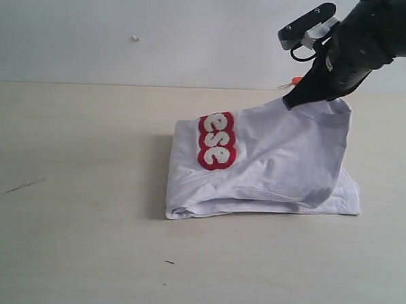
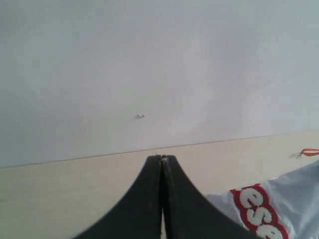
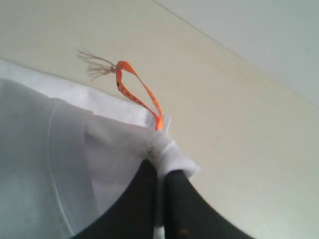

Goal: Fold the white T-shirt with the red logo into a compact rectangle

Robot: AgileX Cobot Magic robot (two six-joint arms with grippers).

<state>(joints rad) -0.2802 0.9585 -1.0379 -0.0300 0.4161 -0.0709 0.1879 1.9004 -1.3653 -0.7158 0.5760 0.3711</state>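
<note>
The white T-shirt (image 1: 270,166) lies partly folded on the table, its far right corner lifted into a peak. My right gripper (image 1: 289,102) is shut on that raised cloth near the collar; its black fingers pinch a bunch of white fabric (image 3: 169,154) beside the orange neck tag (image 3: 139,94). The red logo (image 1: 217,140) shows only the letters "ese" on the shirt's left part, and again in the left wrist view as the red logo (image 2: 259,211). My left gripper (image 2: 162,158) is shut on nothing, held off the shirt; it does not show in the exterior view.
The pale wooden table (image 1: 72,186) runs back to a white wall (image 1: 127,32). The folded lower layers of the shirt (image 1: 186,211) rest flat near the table's middle.
</note>
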